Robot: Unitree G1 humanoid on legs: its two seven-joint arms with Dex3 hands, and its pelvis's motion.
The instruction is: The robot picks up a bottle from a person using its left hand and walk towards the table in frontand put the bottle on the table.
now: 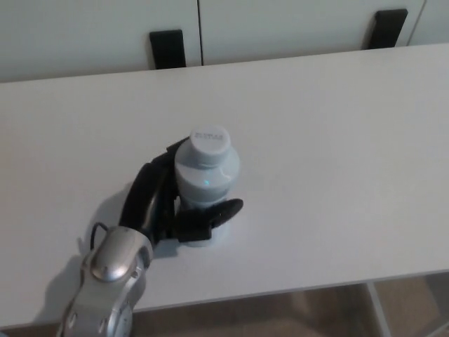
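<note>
As hand [165,205] grips, bottle [207,172] seems plastic.

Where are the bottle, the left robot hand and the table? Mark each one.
bottle [207,179]: head view, pale body below the cap.
left robot hand [158,202]: head view, black fingers beside the bottle.
table [337,154]: head view, bare white top.

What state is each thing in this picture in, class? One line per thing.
bottle: upright, seemingly resting on the table, held.
cap: on the bottle.
left robot hand: shut on the bottle.
right robot hand: not in view.
cabinet doors: closed.
</note>
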